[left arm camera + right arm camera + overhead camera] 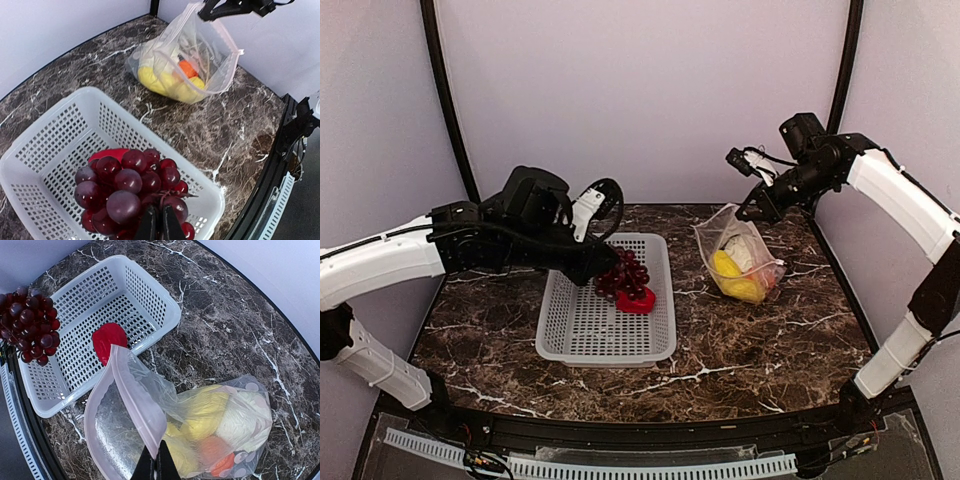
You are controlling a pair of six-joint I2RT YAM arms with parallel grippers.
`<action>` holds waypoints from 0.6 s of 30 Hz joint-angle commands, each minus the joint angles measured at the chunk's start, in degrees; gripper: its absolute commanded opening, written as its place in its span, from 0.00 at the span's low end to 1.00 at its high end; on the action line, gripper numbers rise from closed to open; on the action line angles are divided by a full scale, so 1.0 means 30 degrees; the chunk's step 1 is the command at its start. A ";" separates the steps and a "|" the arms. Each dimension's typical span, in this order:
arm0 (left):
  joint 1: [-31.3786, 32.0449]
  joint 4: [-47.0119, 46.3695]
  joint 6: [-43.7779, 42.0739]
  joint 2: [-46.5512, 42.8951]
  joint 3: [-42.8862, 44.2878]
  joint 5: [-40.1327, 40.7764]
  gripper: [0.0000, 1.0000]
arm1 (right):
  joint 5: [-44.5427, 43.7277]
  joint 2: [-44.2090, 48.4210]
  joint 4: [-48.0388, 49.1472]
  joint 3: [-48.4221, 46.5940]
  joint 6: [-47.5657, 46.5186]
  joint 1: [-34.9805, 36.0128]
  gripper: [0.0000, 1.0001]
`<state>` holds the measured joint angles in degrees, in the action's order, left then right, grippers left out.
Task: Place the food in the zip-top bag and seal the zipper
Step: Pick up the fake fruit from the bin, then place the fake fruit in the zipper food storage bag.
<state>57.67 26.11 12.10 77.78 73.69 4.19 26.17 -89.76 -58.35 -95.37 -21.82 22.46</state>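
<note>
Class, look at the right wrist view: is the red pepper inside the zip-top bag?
No, the red pepper lies in the perforated basket.

A dark marble-patterned surface (750, 350) with white veins fills the lower middle of the top view. A white perforated basket (590, 330) lies on it left of centre. The clear zip-top bag (740, 255) rests on it at right, apart from the basket.

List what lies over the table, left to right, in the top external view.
grape bunch → zip-top bag. The basket and red pepper overlap the grapes' span, so they are left out.
</note>
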 commanded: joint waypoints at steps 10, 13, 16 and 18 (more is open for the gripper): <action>0.0516 -0.5772 -0.0685 0.1511 0.3736 -0.3461 0.01 | 0.0758 -0.0400 -0.0061 -0.0885 0.0509 0.0043 0.00; 0.0691 -0.6460 -0.0487 0.2591 0.4708 -0.3808 0.01 | 0.0882 -0.0468 -0.0161 -0.1082 0.0647 0.0043 0.00; 0.0893 -0.6573 -0.0550 0.3878 0.5761 -0.3555 0.01 | 0.0985 -0.0549 -0.0237 -0.1247 0.0697 0.0043 0.00; 0.0954 -0.6756 -0.0620 0.4647 0.6403 -0.3350 0.01 | 0.1027 -0.0579 -0.0266 -0.1325 0.0739 0.0043 0.00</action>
<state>59.88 9.96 10.70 88.64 88.77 -5.39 27.51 -90.87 -58.85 -97.32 -20.45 22.46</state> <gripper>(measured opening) 0.036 0.005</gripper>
